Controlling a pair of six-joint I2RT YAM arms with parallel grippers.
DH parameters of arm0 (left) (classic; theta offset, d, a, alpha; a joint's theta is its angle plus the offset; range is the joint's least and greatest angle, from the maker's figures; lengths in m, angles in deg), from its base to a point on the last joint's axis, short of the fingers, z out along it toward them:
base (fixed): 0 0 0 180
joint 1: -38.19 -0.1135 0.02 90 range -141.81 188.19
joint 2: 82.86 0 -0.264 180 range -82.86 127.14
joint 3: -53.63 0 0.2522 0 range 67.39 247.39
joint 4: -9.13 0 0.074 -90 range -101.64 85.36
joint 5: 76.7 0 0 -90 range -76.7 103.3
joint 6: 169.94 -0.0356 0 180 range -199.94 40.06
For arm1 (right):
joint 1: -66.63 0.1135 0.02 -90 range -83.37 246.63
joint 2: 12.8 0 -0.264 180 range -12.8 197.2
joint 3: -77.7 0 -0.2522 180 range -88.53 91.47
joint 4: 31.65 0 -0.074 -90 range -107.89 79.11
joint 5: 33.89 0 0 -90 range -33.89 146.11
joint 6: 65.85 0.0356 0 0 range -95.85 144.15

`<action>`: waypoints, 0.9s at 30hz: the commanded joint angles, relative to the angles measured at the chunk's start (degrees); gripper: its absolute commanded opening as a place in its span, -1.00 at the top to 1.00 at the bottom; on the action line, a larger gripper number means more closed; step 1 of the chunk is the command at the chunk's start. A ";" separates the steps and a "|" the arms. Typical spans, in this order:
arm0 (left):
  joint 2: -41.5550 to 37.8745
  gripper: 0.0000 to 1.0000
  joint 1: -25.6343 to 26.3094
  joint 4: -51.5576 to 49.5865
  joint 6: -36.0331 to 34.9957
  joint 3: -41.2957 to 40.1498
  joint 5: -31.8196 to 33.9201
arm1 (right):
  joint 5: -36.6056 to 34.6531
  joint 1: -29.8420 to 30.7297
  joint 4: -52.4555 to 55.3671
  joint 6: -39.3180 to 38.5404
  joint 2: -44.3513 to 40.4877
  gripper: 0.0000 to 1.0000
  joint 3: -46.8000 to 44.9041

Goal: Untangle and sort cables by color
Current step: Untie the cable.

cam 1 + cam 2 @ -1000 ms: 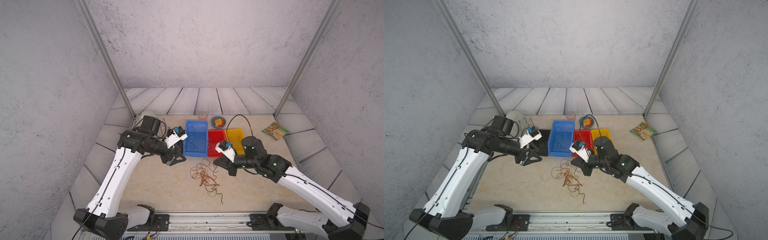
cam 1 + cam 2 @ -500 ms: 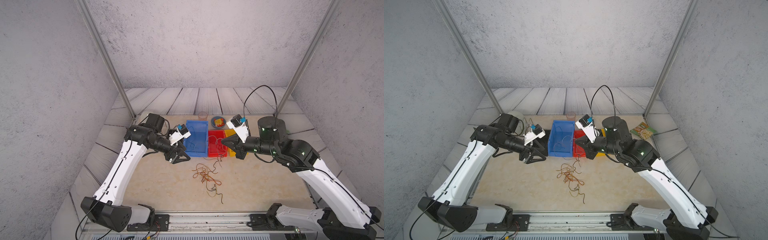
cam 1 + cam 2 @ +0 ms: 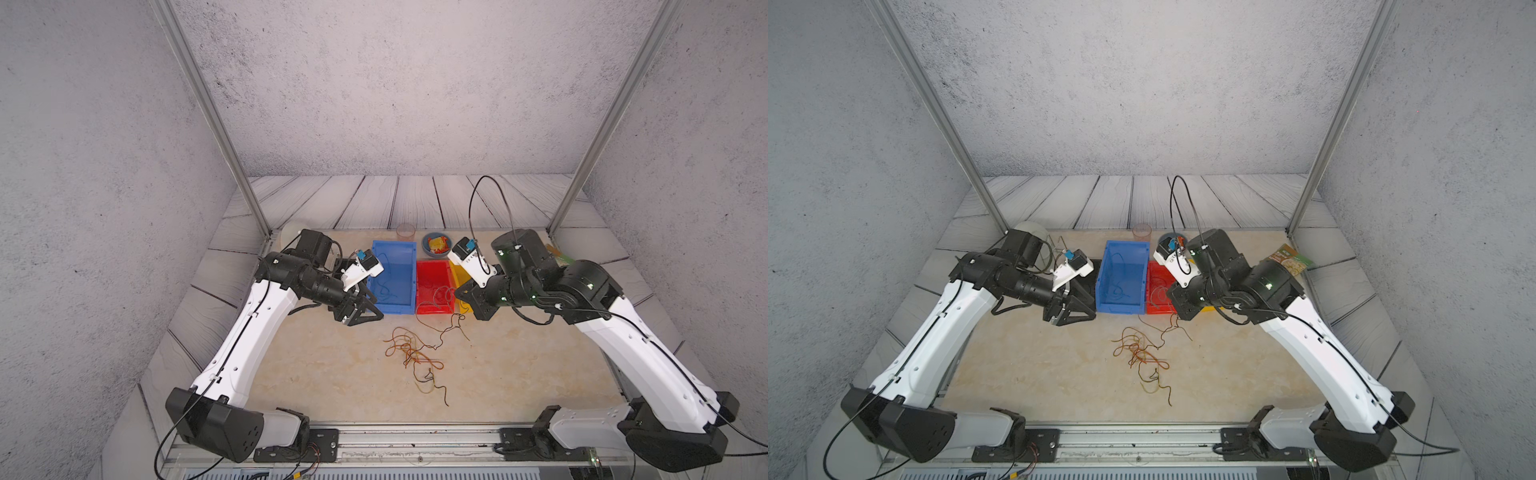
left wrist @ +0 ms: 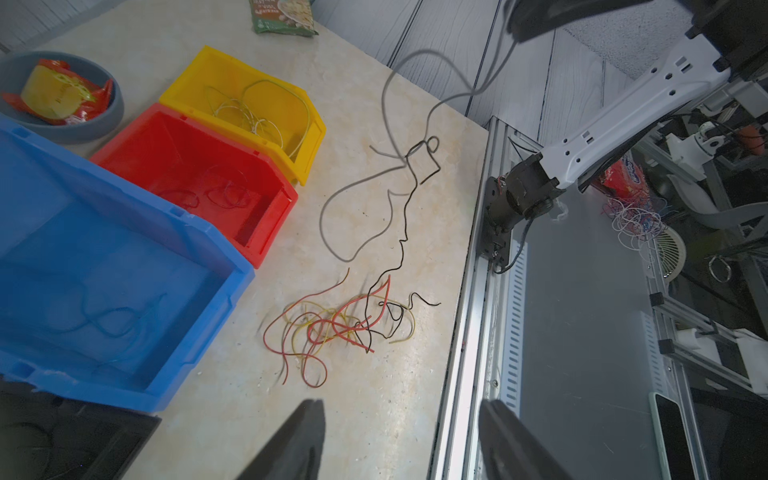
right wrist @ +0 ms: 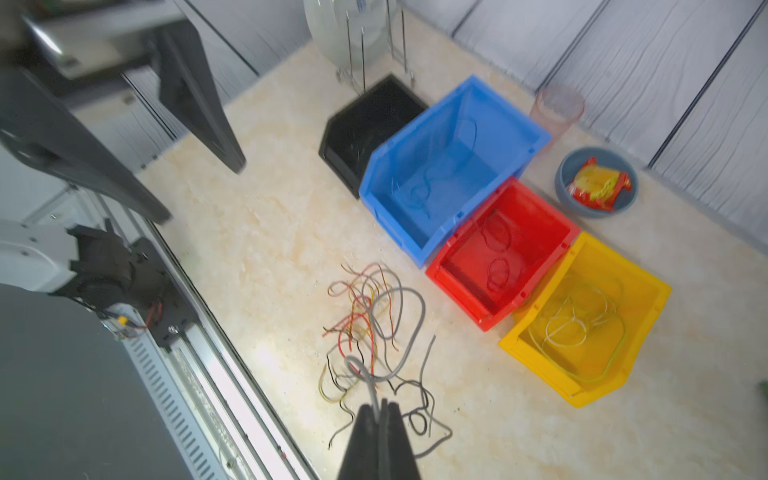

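Note:
A tangle of red, yellow and black cables (image 3: 415,353) (image 4: 340,328) lies on the table in front of the bins. My right gripper (image 3: 458,293) (image 5: 379,407) hangs above the red bin's front right corner, shut on a grey cable (image 3: 446,328) (image 5: 399,370) that trails down into the tangle. My left gripper (image 3: 376,309) (image 4: 399,405) is open and empty by the blue bin's front left corner. The blue bin (image 3: 395,309), red bin (image 3: 432,309) and yellow bin (image 4: 249,66) each hold strands of their own color. The black bin (image 5: 365,120) is mostly hidden by the left arm in both top views.
A grey bowl (image 3: 428,249) with a snack packet and a clear cup (image 3: 405,230) stand behind the bins. A snack bag (image 3: 1289,259) lies at the back right, and a plate rack (image 5: 365,37) at the back left. A metal rail (image 3: 415,432) runs along the table's front edge.
My right gripper has risen from beside the tangle to the bins' front, pulling the grey cable up with it. The left gripper shifted slightly right toward the blue bin.

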 commanded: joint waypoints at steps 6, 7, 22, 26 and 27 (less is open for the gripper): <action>0.82 -0.33 4.25 10.27 -3.48 -8.68 5.08 | -11.23 -4.29 -5.83 5.22 1.34 1.00 -18.34; 0.93 -0.35 6.19 11.59 -4.22 -10.42 7.39 | -10.26 -5.51 -5.80 5.92 2.02 1.00 -19.75; 10.51 -0.46 21.31 42.20 -3.22 -19.03 7.24 | 1.26 -15.53 -8.31 12.18 -0.10 1.00 -21.97; 11.14 -0.47 21.28 43.87 -4.32 -18.84 -0.19 | 11.80 -15.67 -18.08 19.12 -6.29 1.00 -21.81; 11.18 -0.47 21.29 44.71 -4.19 -19.24 -0.73 | 13.21 -15.69 -20.08 21.55 -7.63 1.00 -21.68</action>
